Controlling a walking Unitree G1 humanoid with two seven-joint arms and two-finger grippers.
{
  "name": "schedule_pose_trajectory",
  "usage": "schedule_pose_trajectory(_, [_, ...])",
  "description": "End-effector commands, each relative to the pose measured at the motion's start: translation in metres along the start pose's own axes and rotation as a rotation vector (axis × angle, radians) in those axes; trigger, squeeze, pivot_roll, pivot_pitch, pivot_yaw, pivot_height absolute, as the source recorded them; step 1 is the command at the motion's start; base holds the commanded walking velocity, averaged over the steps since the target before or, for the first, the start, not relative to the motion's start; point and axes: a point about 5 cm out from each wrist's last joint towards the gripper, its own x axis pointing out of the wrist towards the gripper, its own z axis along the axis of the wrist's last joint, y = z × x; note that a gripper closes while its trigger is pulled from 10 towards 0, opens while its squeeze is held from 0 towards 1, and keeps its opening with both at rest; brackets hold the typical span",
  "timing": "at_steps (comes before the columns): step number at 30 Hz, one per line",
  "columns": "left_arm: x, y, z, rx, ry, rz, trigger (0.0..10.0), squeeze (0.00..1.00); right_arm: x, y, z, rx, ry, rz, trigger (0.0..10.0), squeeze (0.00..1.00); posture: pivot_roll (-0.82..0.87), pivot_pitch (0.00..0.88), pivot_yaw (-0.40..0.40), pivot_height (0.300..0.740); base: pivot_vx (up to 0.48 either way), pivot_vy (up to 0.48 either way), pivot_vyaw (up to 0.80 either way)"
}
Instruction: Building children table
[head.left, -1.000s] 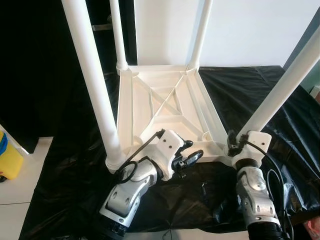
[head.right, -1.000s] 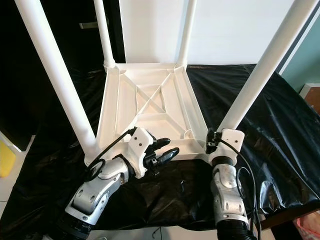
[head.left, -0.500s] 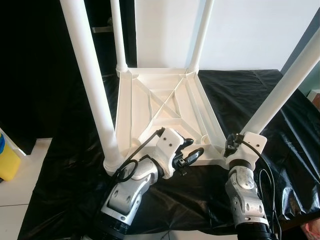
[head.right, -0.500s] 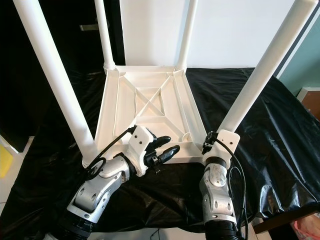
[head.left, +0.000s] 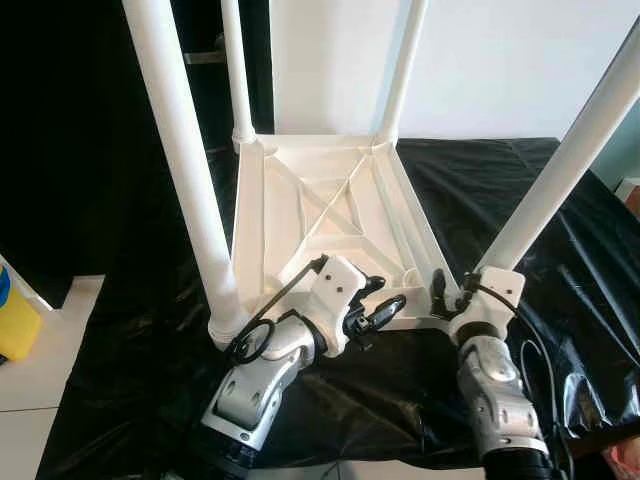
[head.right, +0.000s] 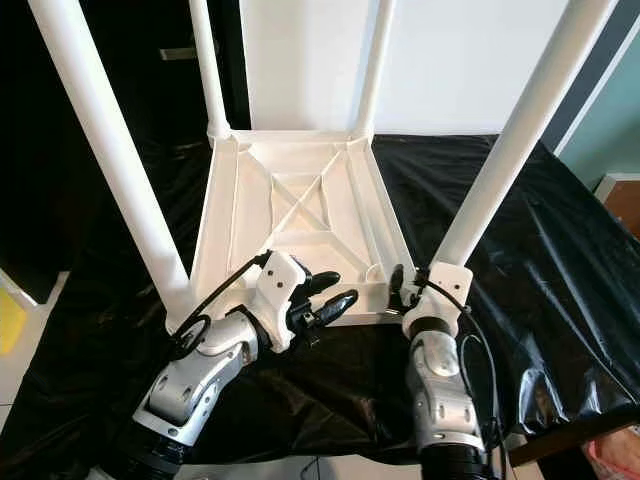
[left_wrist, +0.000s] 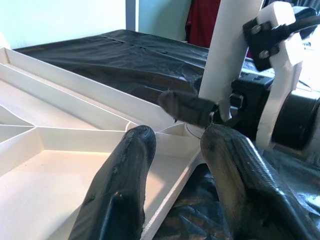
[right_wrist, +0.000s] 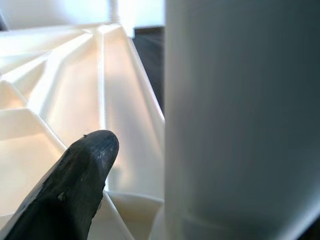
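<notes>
The white table (head.left: 330, 215) lies upside down. At its near edge, the left gripper (head.left: 382, 303) hangs released; the right gripper (head.right: 400, 288) is open at the near-right leg (head.right: 505, 160).

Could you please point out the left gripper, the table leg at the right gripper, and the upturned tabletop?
left gripper (head.right: 335, 291): right eye view, between fingertips.
table leg (head.right: 505, 162): right eye view, mid-shaft.
upturned tabletop (head.left: 252, 220): left eye view, left rim.

A room in a home, apparently: plain white wall (head.left: 500, 60) at 12 o'clock, pale tiled floor (head.left: 30, 385) at 8 o'clock, and black sheeting (head.left: 130, 330) spread as a makeshift work area (an upturned white table (head.right: 300, 215) stands on it). A yellow item (head.left: 15, 320) sits at 9 o'clock.
</notes>
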Motion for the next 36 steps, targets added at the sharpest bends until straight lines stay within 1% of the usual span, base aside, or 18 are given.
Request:
schedule_pose_trajectory(1, [0.000, 0.003, 0.001, 0.009, -0.008, 0.047, 10.0, 0.00, 0.001, -0.002, 0.003, 0.010, -0.014, 0.044, 10.0, 1.00, 0.01, 0.000, -0.056, 0.740, 0.000, 0.000, 0.00])
schedule_pose_trajectory(2, [0.000, 0.003, 0.002, 0.011, -0.007, 0.045, 10.0, 0.00, 0.002, -0.007, 0.006, -0.018, -0.029, 0.105, 10.0, 1.00, 0.01, 0.000, -0.057, 0.740, 0.000, 0.000, 0.00])
schedule_pose_trajectory(3, [0.000, 0.004, 0.002, 0.021, -0.002, 0.041, 10.0, 0.00, 0.002, -0.010, 0.008, -0.031, -0.031, 0.158, 10.0, 0.06, 0.01, 0.000, -0.059, 0.740, 0.000, 0.000, 0.00])
schedule_pose_trajectory(6, [0.000, 0.004, 0.002, 0.028, 0.002, 0.039, 10.0, 0.00, 0.002, -0.012, 0.009, -0.038, -0.031, 0.189, 10.0, 0.06, 0.01, 0.000, -0.059, 0.740, 0.000, 0.000, 0.00])
schedule_pose_trajectory(7, [-0.001, 0.005, -0.001, 0.042, 0.015, 0.040, 10.0, 0.00, 0.002, -0.017, 0.011, -0.073, -0.035, 0.239, 10.0, 0.00, 0.01, 0.000, -0.062, 0.740, 0.000, 0.000, 0.00])
schedule_pose_trajectory(9, [-0.002, 0.005, -0.002, 0.056, 0.024, 0.042, 10.0, 0.00, 0.003, -0.021, 0.013, -0.100, -0.034, 0.279, 10.0, 0.00, 0.01, 0.000, -0.063, 0.740, 0.000, 0.000, 0.00])
schedule_pose_trajectory(12, [-0.004, 0.004, -0.006, 0.067, 0.039, 0.044, 10.0, 0.00, 0.006, -0.029, 0.016, -0.143, -0.020, 0.400, 10.0, 0.00, 0.01, 0.000, -0.062, 0.740, 0.000, 0.000, 0.00])
schedule_pose_trajectory(13, [-0.004, 0.004, -0.006, 0.067, 0.039, 0.044, 10.0, 0.00, 0.006, -0.029, 0.016, -0.143, -0.020, 0.400, 10.0, 0.00, 0.01, 0.000, -0.062, 0.740, 0.000, 0.000, 0.00])
schedule_pose_trajectory(15, [-0.003, 0.003, -0.007, 0.070, 0.044, 0.043, 10.0, 0.00, 0.010, -0.031, 0.017, -0.193, -0.009, 0.473, 10.0, 0.00, 0.01, 0.000, -0.062, 0.740, 0.000, 0.000, 0.00])
schedule_pose_trajectory(19, [-0.003, 0.002, -0.007, 0.075, 0.045, 0.042, 10.0, 0.00, 0.012, -0.032, 0.016, -0.222, 0.005, 0.508, 10.0, 0.00, 0.01, 0.000, -0.063, 0.740, 0.000, 0.000, 0.00])
schedule_pose_trajectory(20, [-0.002, 0.002, -0.007, 0.077, 0.046, 0.042, 10.0, 0.00, 0.013, -0.034, 0.014, -0.222, 0.018, 0.519, 6.4, 0.00, 0.02, 0.000, -0.066, 0.740, 0.000, 0.000, 0.00])
schedule_pose_trajectory(21, [-0.002, 0.002, -0.007, 0.077, 0.046, 0.042, 10.0, 0.00, 0.013, -0.034, 0.014, -0.222, 0.018, 0.519, 6.4, 0.00, 0.02, 0.000, -0.066, 0.740, 0.000, 0.000, 0.00])
schedule_pose_trajectory(22, [-0.003, 0.002, -0.007, 0.078, 0.047, 0.043, 10.0, 0.00, 0.013, -0.036, 0.013, -0.232, 0.027, 0.526, 4.4, 0.00, 0.02, 0.000, -0.067, 0.740, 0.000, 0.000, 0.00])
schedule_pose_trajectory(23, [-0.003, 0.002, -0.007, 0.078, 0.047, 0.043, 10.0, 0.00, 0.013, -0.036, 0.013, -0.232, 0.027, 0.526, 4.4, 0.00, 0.02, 0.000, -0.067, 0.740, 0.000, 0.000, 0.00])
schedule_pose_trajectory(24, [-0.003, 0.003, -0.007, 0.078, 0.049, 0.047, 10.0, 0.00, 0.013, -0.037, 0.010, -0.234, 0.040, 0.528, 0.0, 0.00, 0.02, 0.000, -0.068, 0.740, 0.000, 0.000, 0.00])
schedule_pose_trajectory(31, [-0.004, 0.002, -0.007, 0.081, 0.049, 0.053, 10.0, 0.00, 0.010, -0.040, 0.004, -0.222, 0.060, 0.525, 0.0, 0.00, 0.02, 0.001, -0.068, 0.740, 0.000, 0.000, 0.00])
schedule_pose_trajectory(35, [-0.004, 0.001, -0.008, 0.084, 0.051, 0.052, 10.0, 0.00, 0.006, -0.039, 0.001, -0.190, 0.063, 0.496, 0.0, 0.00, 0.01, 0.006, -0.069, 0.740, 0.000, 0.000, 0.00])
schedule_pose_trajectory(36, [-0.004, 0.002, -0.009, 0.084, 0.052, 0.053, 10.0, 0.00, 0.005, -0.037, 0.000, -0.177, 0.059, 0.491, 0.9, 0.00, 0.01, 0.006, -0.069, 0.740, 0.000, 0.000, 0.00])
